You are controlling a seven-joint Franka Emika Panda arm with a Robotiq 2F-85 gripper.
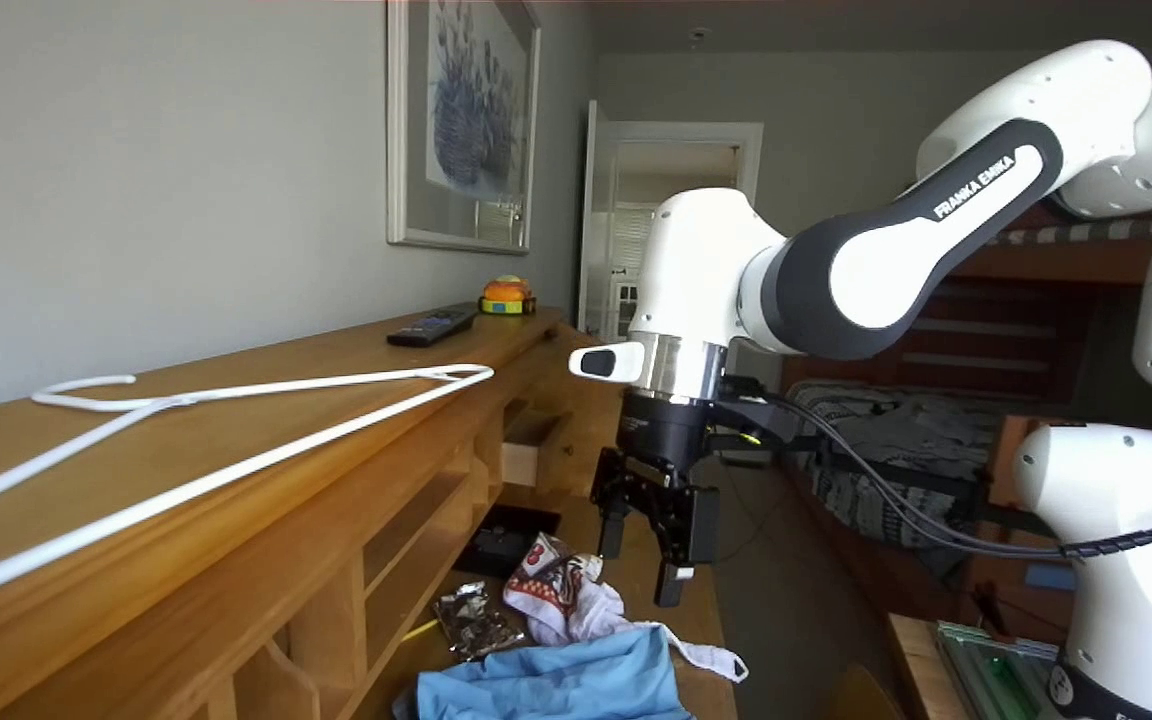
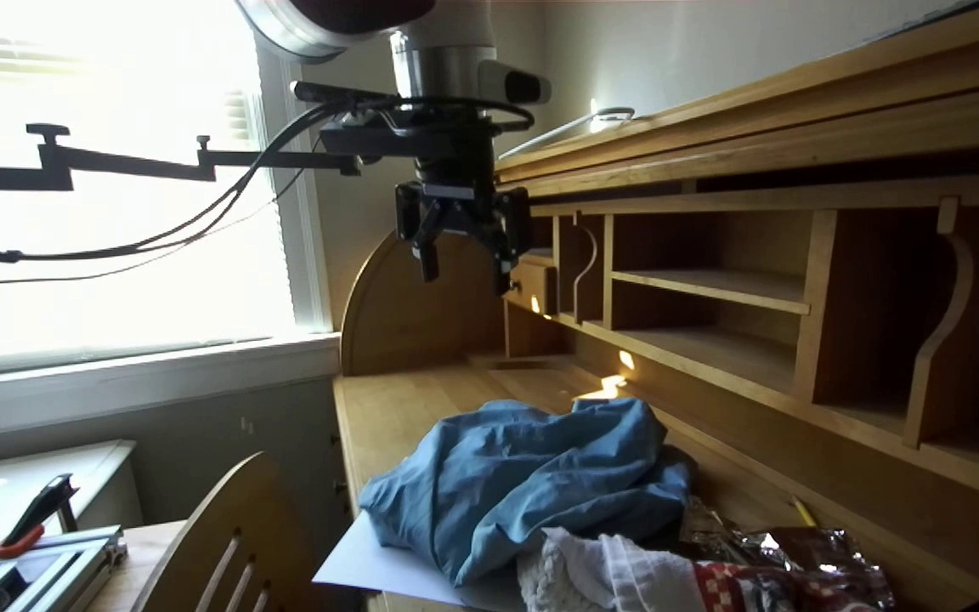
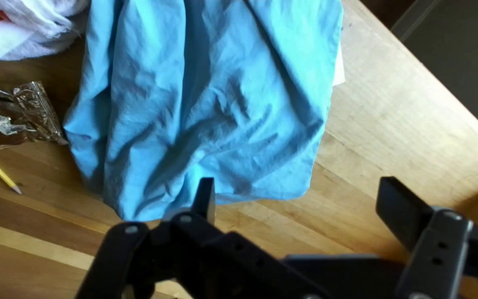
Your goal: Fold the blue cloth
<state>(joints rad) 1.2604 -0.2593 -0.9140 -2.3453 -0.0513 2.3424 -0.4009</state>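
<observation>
The blue cloth lies rumpled on the wooden desk. It shows in both exterior views (image 1: 556, 680) (image 2: 532, 467), cut off by the bottom edge in one of them. In the wrist view the cloth (image 3: 222, 104) fills the upper middle, with folds running along it and a flat rounded corner near the jaws. My gripper (image 1: 642, 565) is open and empty, pointing down. It hangs well above the desk, as an exterior view (image 2: 466, 274) shows. In the wrist view the gripper's fingers (image 3: 299, 187) are wide apart; the left finger overlaps the cloth's near edge, the right one is over bare wood.
A white and red patterned fabric bundle (image 2: 617, 569) lies against the cloth. A shiny foil wrapper (image 3: 10, 118) and a yellow pencil (image 3: 0, 172) lie beside it. White paper (image 2: 362, 561) sticks out underneath. Desk cubbies (image 2: 710, 289) line the back; a white hanger (image 1: 316, 435) rests on top.
</observation>
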